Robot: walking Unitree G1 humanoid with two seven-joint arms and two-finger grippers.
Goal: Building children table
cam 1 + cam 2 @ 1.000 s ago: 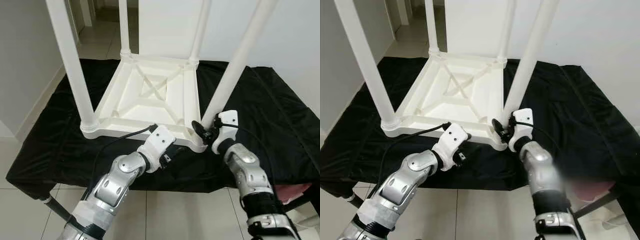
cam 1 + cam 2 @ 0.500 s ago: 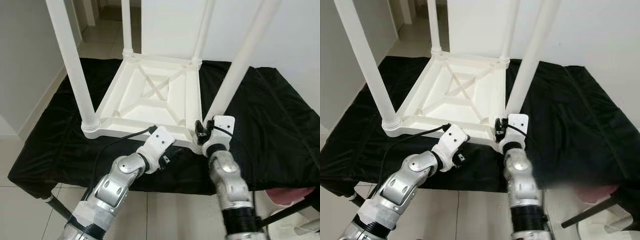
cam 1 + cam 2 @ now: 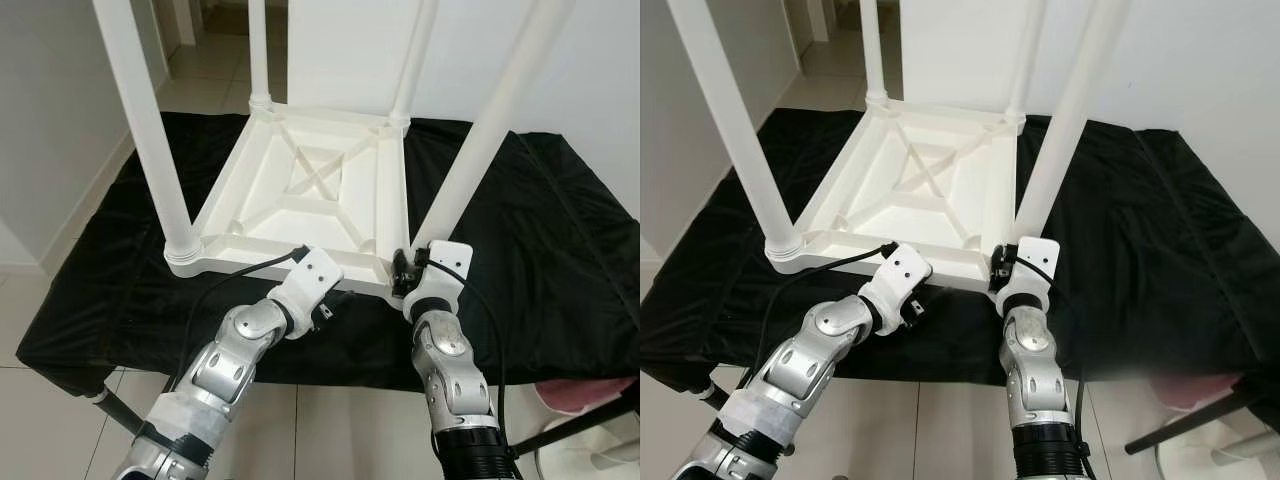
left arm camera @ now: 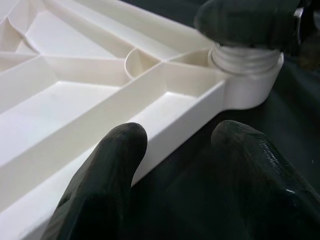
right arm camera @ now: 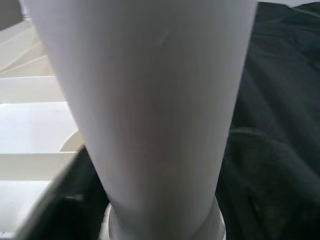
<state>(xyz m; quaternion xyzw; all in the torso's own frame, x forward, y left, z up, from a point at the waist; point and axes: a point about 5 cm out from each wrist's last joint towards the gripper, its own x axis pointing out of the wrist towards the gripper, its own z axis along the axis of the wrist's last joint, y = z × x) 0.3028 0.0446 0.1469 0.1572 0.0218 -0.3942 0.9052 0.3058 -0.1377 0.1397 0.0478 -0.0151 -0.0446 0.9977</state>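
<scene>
**Both tools at the near edge of the upturned children's table**

A white plastic children's table (image 3: pixel 320 195) lies upside down on a table draped in black cloth (image 3: pixel 560 250). Its ribbed underside faces up, with a cross-shaped brace in the middle, and four round white legs stand up from its corners. The near-left white leg (image 3: pixel 150 130) rises from a ringed socket at the front left corner; the near-right white leg (image 3: pixel 480 150) leans up and to the right from the front right corner. The two far legs stand at the back corners, before a white wall and a tiled corridor floor (image 3: pixel 205 80).

The left tool (image 4: pixel 175 165) is at the front rim of the tabletop, a little right of its middle. In the left wrist view its two black fingers (image 4: pixel 107 175) stand apart, one on each side of the white rim, one over the ribbed inside and the other over the black cloth; whether they press the rim I cannot tell. Beyond them that view shows the corner socket with the threaded foot of the leg.

The right tool (image 3: pixel 403 272) is at the front right corner, right against the base of the near-right leg. In the right wrist view the leg (image 5: pixel 150 110) stands very close before the camera, with dark finger shapes at either side of its foot; whether they are clamped on it cannot be told.

Pale floor tiles (image 3: pixel 330 420) show below the near edge of the cloth.
</scene>
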